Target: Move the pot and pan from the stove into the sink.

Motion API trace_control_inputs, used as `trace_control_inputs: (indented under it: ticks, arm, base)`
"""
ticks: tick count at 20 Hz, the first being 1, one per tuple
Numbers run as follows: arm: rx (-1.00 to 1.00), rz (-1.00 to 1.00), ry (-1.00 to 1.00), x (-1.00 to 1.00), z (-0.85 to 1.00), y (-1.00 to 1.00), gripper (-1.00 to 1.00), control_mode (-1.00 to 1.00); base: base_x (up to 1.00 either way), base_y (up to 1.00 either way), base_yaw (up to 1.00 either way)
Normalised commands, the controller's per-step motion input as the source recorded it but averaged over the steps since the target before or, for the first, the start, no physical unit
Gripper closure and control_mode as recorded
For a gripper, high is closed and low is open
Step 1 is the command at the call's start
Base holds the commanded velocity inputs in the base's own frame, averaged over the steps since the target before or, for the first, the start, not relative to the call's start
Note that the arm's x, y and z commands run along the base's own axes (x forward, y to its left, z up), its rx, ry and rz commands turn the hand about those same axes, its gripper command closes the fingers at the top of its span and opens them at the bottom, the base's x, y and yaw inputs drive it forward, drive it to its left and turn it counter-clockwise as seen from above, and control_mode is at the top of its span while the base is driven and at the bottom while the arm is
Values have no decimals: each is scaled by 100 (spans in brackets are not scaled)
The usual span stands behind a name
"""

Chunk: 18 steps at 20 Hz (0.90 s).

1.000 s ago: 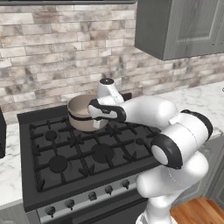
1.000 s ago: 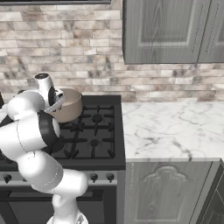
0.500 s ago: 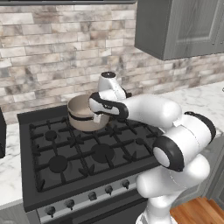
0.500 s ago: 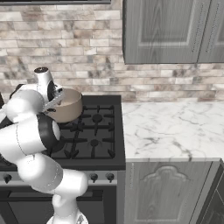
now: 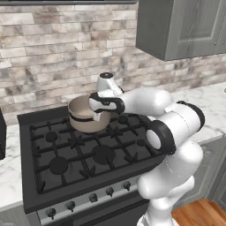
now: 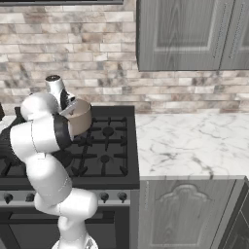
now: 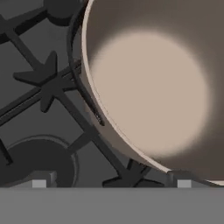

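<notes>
The pot (image 5: 85,115) sat on the stove's (image 5: 79,154) back grate, and the hand (image 5: 102,102) hovered right over its rim, fingers spread all the way, gripping nothing.

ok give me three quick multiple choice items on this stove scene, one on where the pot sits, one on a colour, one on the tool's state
1. Where is the pot?
A. on a rear grate of the stove
B. on the marble counter
C. on the floor

2. What colour is the pot's inside?
A. bright red
B. beige
C. blue

3. How is the tool now?
A. shut on the pot's rim
B. shut on a knob
C. open, with one fingertip over the pot's rim

Key: 1 A, both base views show the pot on the back grates near the brick wall. 2 B, the hand view looks into a beige bowl. 3 C, the fingertips stand far apart in the hand view, one outside the pot's wall and one right over its rim.
</notes>
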Motion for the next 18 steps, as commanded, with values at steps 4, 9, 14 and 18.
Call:
trace_control_inputs:
  ticks: [4, 9, 14, 18]
  arm:
    - [-7, 3, 9, 61, -47, 0, -100, -100]
    - [-9, 7, 13, 46, -51, 0, -100, -100]
    - [-5, 4, 6, 24, -23, 2, -100, -100]
    - [0, 0, 2, 1, -1, 0, 100, -100]
  base:
    - [0, 0, 0]
    - [0, 0, 0]
    - [0, 0, 0]
    - [0, 0, 0]
